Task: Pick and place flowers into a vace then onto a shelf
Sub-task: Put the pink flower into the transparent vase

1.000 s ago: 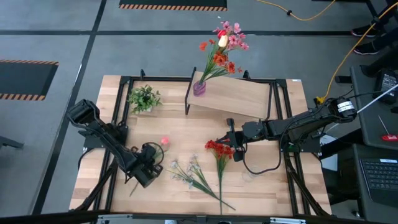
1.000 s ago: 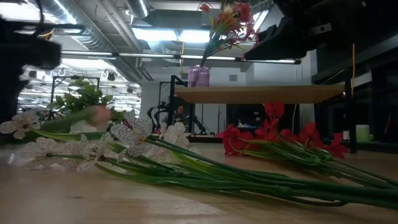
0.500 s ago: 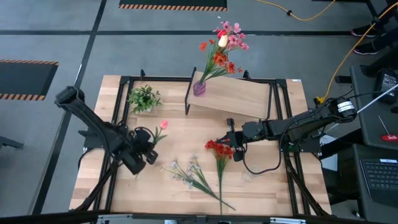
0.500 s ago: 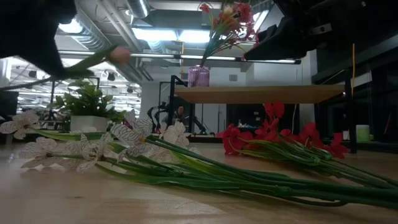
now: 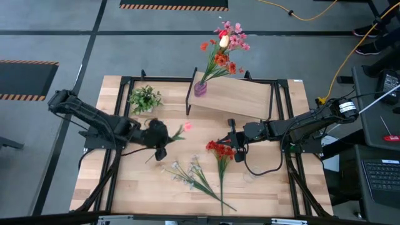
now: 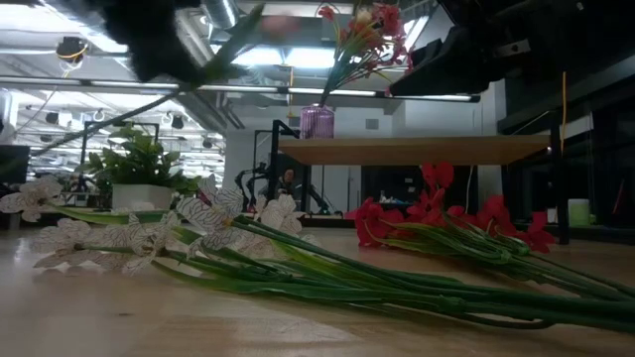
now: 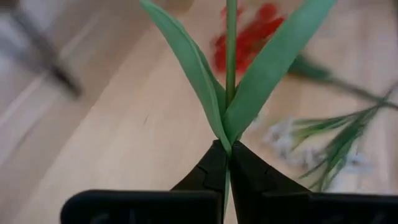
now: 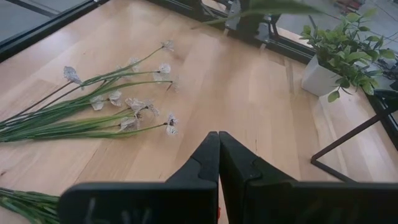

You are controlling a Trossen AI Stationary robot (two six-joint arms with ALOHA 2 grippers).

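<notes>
My left gripper [image 5: 159, 135] is shut on a pink tulip and hovers over the table's middle left; its bloom [image 5: 187, 127] points toward the shelf. Two long leaves [image 7: 261, 74] spread past the fingers. My right gripper [image 5: 232, 140] is shut, well above the red flowers [image 5: 219, 149] lying flat on the table. White flowers [image 5: 190, 175] lie near the front edge. A purple vase [image 5: 200, 88] with several flowers [image 5: 224, 44] stands on the shelf [image 5: 244, 100]. My left gripper pinches the tulip's stem [image 7: 227, 140] between its two fingertips, just where the two leaves branch off. The flower is lifted clear of the table and tilted. The bloom reaches out toward the right and the stem's tail [image 5: 149, 159] trails back toward the near edge.
A small green potted plant [image 5: 145, 99] stands at the far left beside the shelf's black legs [image 5: 189, 100]. Black frame rails run along the table's edges. Bare wood [image 5: 125, 187] lies at the near left corner.
My left gripper has lifted the pink tulip off the table. It has carried it up, toward the far edge and then rightward toward the shelf, turning so that the bloom points right. The right arm has kept still.
</notes>
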